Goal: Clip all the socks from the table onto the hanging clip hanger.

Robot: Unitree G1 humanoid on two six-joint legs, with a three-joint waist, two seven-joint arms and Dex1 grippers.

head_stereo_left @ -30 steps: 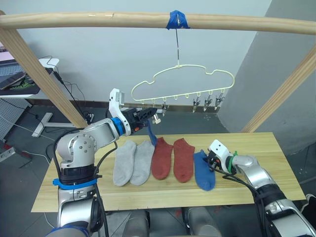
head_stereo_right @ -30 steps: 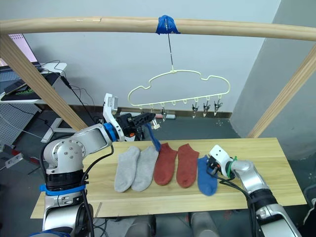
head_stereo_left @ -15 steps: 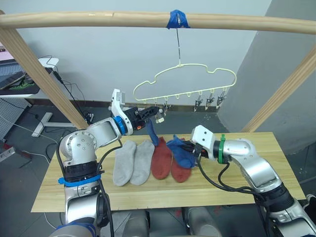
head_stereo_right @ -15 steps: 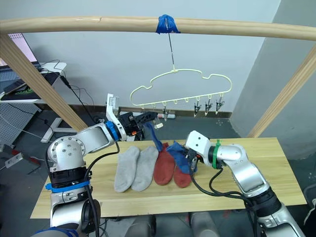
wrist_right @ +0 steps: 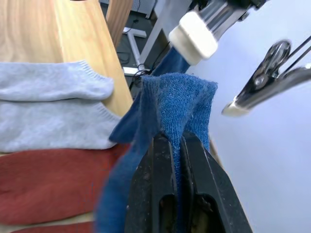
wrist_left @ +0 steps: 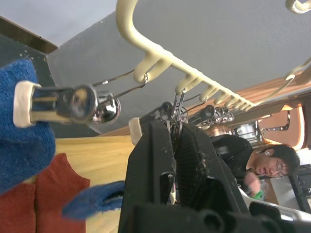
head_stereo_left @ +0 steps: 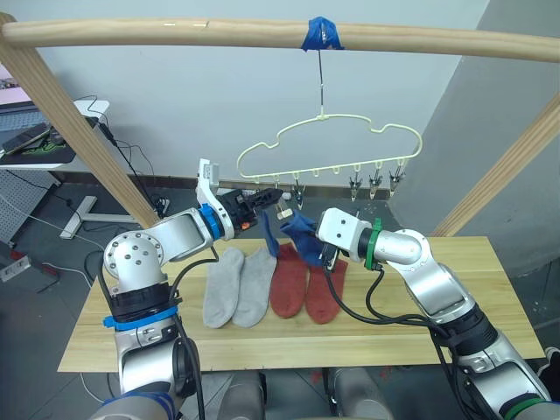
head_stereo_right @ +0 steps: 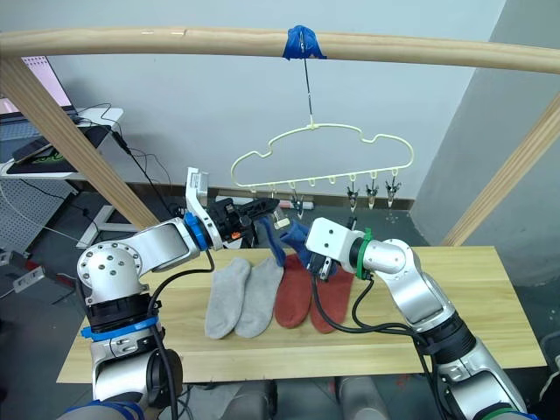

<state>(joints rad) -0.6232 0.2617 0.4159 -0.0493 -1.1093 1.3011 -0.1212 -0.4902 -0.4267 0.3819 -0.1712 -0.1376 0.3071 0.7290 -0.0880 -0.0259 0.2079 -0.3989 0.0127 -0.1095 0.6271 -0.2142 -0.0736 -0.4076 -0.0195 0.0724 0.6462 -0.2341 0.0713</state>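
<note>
The pale yellow-green clip hanger hangs by its hook from the top beam. One blue sock dangles from a clip at the hanger's left end. My left gripper is shut on the neighbouring metal clip. My right gripper is shut on the other blue sock and holds it in the air just right of the left gripper, below the clips. Two light grey socks and two rust red socks lie side by side on the table.
A round wooden beam crosses overhead, with slanted posts at the left and right. Several free clips hang at the hanger's right end. A desk with cables stands at the back left. A person appears in the left wrist view.
My right gripper has picked the blue sock up off the table and carried it up and left to beside the left gripper. The left gripper stays at the clip.
</note>
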